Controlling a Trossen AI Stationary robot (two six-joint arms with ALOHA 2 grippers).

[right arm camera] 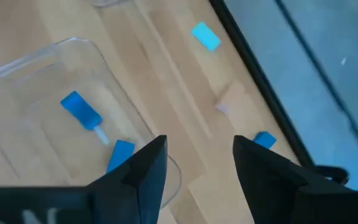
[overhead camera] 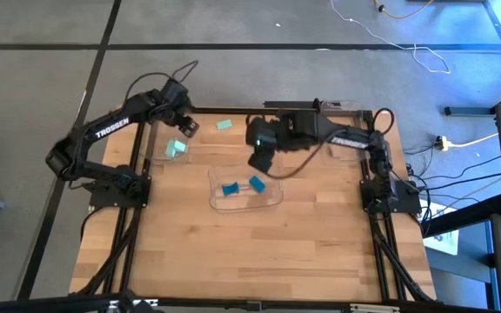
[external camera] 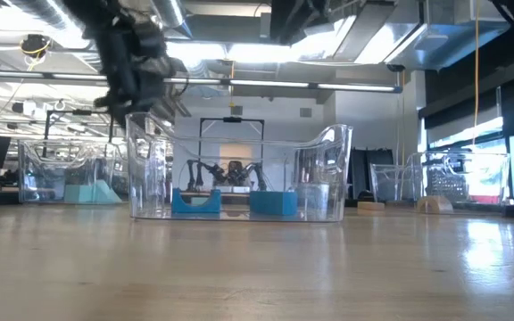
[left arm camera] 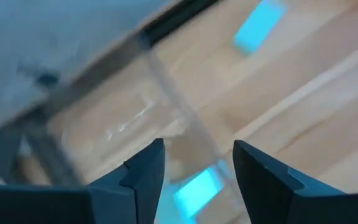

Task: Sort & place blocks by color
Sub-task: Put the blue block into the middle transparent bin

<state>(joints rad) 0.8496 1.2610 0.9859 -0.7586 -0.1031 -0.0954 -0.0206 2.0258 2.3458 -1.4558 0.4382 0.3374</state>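
Observation:
Two bright blue blocks (overhead camera: 230, 188) (overhead camera: 257, 183) lie flat in the clear middle tray (overhead camera: 272, 198); the right wrist view shows them too (right arm camera: 79, 111) (right arm camera: 122, 152). My right gripper (overhead camera: 259, 161) (right arm camera: 197, 168) hovers open and empty over that tray's far edge. Two mint blocks lie in the clear left tray (overhead camera: 156, 155). My left gripper (overhead camera: 185, 126) (left arm camera: 197, 168) hangs open above it, holding nothing. A third mint block (overhead camera: 224, 124) (right arm camera: 205, 35) (left arm camera: 260, 25) lies on the bare table near the far edge. Another blue block (right arm camera: 265, 139) and a pale tan one (right arm camera: 227, 104) lie by the table's far edge.
A third clear tray (overhead camera: 337, 106) sits at the far right corner, partly under the right arm. In the low view, the middle tray (external camera: 239, 174) stands in front with the left tray (external camera: 61, 178) behind it. Bare wood (overhead camera: 250, 261) stretches toward the near edge.

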